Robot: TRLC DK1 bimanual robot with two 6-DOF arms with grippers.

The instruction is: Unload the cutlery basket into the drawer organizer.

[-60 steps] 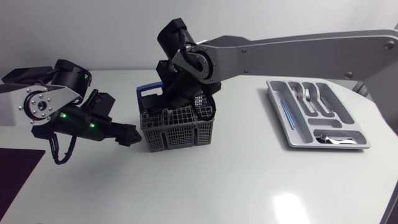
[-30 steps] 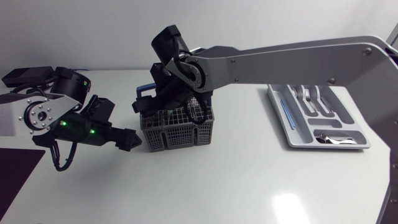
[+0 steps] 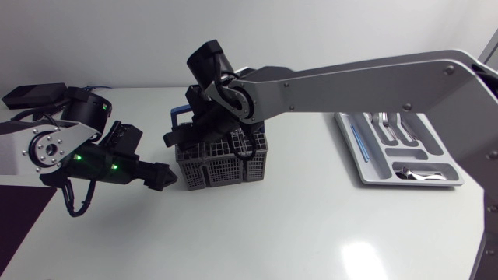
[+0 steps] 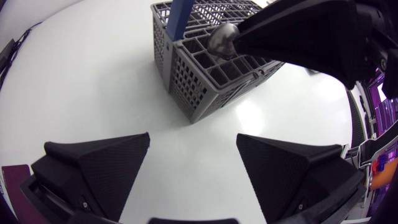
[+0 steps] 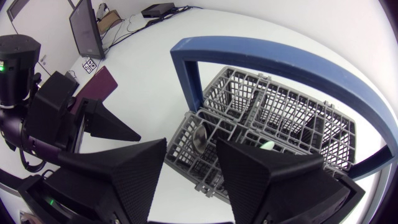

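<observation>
Right gripper (image 5: 191, 148) has swung leftward across the cutlery basket (image 5: 186, 158) this last second. Its fingers are apart and empty, poised over a spoon (image 5: 200, 138) in a near compartment, so a pick looks imminent. Left gripper (image 4: 193, 137) waits open beside the basket; drawer organizer (image 3: 364, 159) lies well apart.

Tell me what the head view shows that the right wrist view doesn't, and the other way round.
Only the head view shows the drawer organizer, with forks already in it. Only the right wrist view shows inside the cutlery basket, where a spoon stands bowl up ahead of the right gripper. Both show the basket, its blue handle and the left gripper.
</observation>
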